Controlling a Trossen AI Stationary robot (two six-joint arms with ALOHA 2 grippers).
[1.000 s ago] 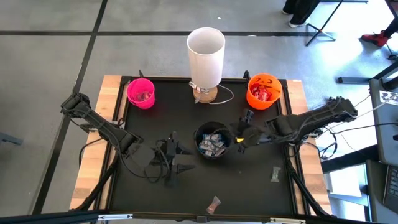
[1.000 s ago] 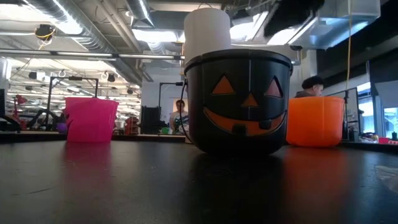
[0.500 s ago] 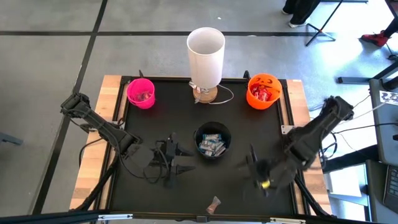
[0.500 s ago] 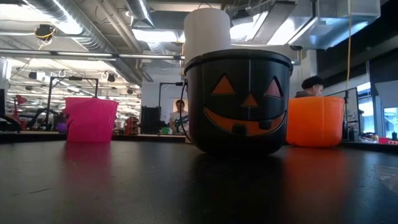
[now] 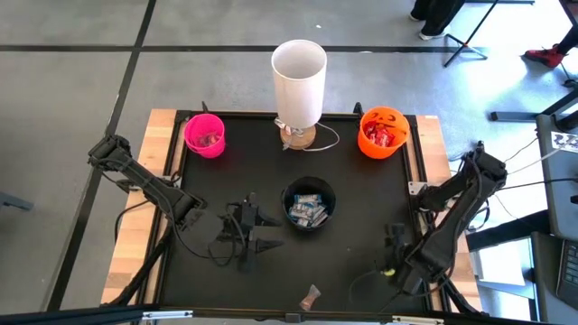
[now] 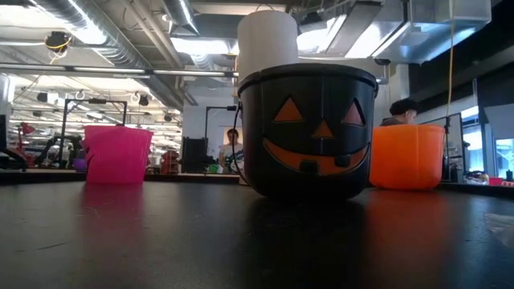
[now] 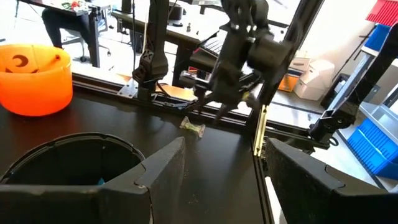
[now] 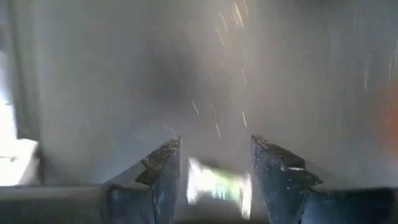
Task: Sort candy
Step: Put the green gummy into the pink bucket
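Observation:
A greyish wrapped candy (image 7: pixel 193 126) lies flat on the black table near its right edge. My right gripper (image 7: pixel 211 111) stands open just above it, pointing down, and the candy (image 8: pixel 217 183) shows blurred between the two fingers, untouched. In the high view the right gripper (image 5: pixel 396 244) hides this candy. A second candy (image 5: pixel 311 294) lies by the near edge. My left gripper (image 5: pixel 257 230) hovers open and empty to the left of the black pumpkin bucket (image 5: pixel 308 205), which holds blue-and-silver candy.
A pink cup (image 5: pixel 205 134) with candy stands at the far left and an orange pumpkin bucket (image 5: pixel 383 132) with red candy at the far right. Between them at the far edge is a tall white cylinder (image 5: pixel 299 72). People show in the room behind.
My right gripper has swung from beside the black bucket toward the table's near right corner, sunk lower and tipped over until it points down above the greyish candy. The candy has stayed where it was.

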